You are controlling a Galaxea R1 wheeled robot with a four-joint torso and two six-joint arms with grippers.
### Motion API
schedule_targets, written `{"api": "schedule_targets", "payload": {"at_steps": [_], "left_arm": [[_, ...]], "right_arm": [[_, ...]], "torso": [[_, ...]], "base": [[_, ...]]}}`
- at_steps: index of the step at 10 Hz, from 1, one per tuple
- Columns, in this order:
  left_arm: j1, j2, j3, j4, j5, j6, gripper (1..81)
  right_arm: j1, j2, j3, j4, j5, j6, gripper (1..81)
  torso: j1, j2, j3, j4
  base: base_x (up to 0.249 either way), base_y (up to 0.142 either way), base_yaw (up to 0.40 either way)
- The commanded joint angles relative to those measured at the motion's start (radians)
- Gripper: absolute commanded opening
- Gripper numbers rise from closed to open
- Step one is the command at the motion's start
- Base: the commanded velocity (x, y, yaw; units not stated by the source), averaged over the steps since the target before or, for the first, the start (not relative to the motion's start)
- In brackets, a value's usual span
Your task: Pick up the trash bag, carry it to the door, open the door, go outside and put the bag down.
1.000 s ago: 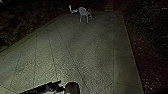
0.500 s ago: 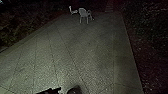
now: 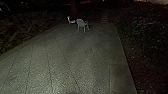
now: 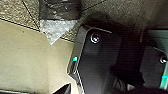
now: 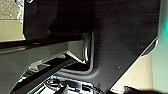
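Note:
Crinkled whitish plastic, apparently the trash bag (image 4: 58, 29), hangs below a dark, glossy bulk in the left wrist view, over the paving and beside the robot's black body. A narrow strip of similar plastic, perhaps the same bag (image 5: 20, 10), lies along the body's edge in the right wrist view. What holds the bag cannot be made out. How my two grippers stand is unclear among the dark robot parts.
It is dark outdoors. A paved path (image 3: 72, 60) runs ahead, with a pale chair (image 3: 81, 23) and another pale object (image 3: 71, 21) near its far end. Steps (image 3: 104, 19) rise behind. Dark planting borders the path left (image 3: 15, 37) and right (image 3: 147, 40).
The head camera's picture has shifted, bringing more of the dark background beyond the path into sight. The dark robot parts at its bottom have dropped almost wholly out of it.

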Motion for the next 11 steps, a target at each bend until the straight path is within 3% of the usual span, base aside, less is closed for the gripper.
{"api": "schedule_targets", "payload": {"at_steps": [1, 2, 3, 4, 5, 6, 8, 9, 11], "left_arm": [[0.061, 0.029, -0.003, -0.006, 0.009, 0.128, 81.1], [0.09, 0.04, -0.005, -0.004, -0.022, 0.148, 81.1], [0.112, 0.053, -0.006, -0.003, -0.044, 0.151, 81.1], [0.136, 0.065, -0.011, -0.003, -0.062, 0.157, 81.1], [0.164, 0.08, -0.016, -0.001, -0.079, 0.18, 81.1], [0.191, 0.103, -0.031, -0.001, -0.083, 0.216, 81.1], [0.243, 0.152, -0.087, -0.001, -0.114, 0.249, 81.1], [0.265, 0.178, -0.123, 0.0, -0.166, 0.256, 81.1], [0.277, 0.201, -0.155, 0.0, -0.177, 0.263, 81.1]], "right_arm": [[0.007, 0.02, 0.016, -0.002, -0.065, 0.002, 81.1], [0.007, 0.02, 0.016, -0.002, -0.065, 0.002, 81.1], [0.007, 0.02, 0.019, -0.002, -0.065, 0.002, 81.1], [0.007, 0.022, 0.022, -0.002, -0.065, 0.002, 81.1], [0.007, 0.022, 0.024, -0.002, -0.064, 0.002, 81.1], [0.007, 0.022, 0.025, -0.002, -0.064, 0.002, 81.1], [0.007, 0.022, 0.028, -0.002, -0.048, 0.004, 81.1], [0.007, 0.023, 0.034, -0.002, -0.047, 0.002, 81.1], [0.007, 0.023, 0.042, -0.005, -0.041, 0.001, 81.1]], "torso": [[0.0, 0.0, 0.072, -0.068], [0.0, 0.0, 0.1, -0.093], [-0.001, 0.0, 0.112, -0.081], [-0.001, 0.0, 0.085, -0.076], [-0.002, -0.001, 0.096, -0.09], [-0.003, -0.002, 0.104, -0.095], [-0.003, -0.002, 0.104, -0.095], [-0.003, -0.002, 0.191, -0.096], [-0.003, -0.002, 0.216, -0.096]], "base": [[0.0, 0.0, 0.0], [0.0, 0.0, 0.0], [0.0, 0.0, 0.0], [0.0, 0.0, 0.0], [0.0, 0.0, 0.0], [0.0, 0.0, 0.0], [0.0, 0.0, 0.0], [0.0, 0.0, 0.0], [0.0, 0.0, 0.0]]}}
